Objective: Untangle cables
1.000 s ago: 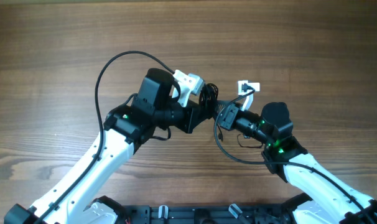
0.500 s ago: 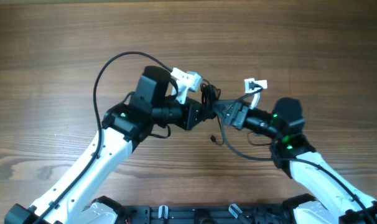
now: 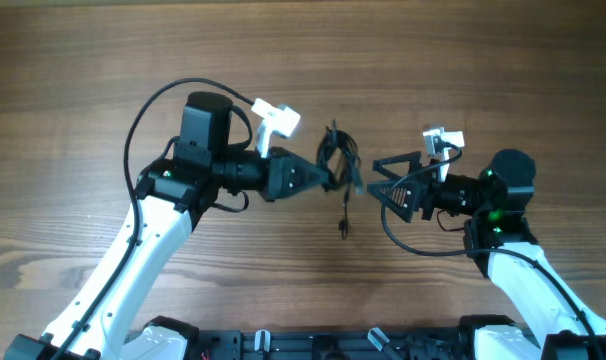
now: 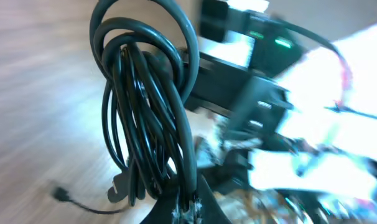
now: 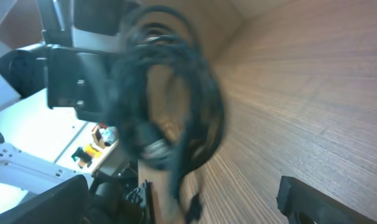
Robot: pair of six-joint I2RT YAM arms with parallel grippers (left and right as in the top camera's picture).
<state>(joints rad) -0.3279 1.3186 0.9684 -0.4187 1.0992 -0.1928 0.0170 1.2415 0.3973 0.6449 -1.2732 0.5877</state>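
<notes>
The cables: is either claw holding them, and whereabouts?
Yes: the left gripper is shut on the cables, pinching one end of the coiled bundle. The right gripper is open, holding nothing.

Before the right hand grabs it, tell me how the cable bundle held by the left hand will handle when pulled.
Probably floppy: the cable bundle sags in loops from the shut left hand, one plug end trailing loose. Likely light, since a fingertip pinch carries it. The loops overlap tightly, so pulling may snag rather than slide.

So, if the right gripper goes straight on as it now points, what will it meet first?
Probably the cable bundle held by the left gripper; the open right gripper faces it, though depth is unclear.
</notes>
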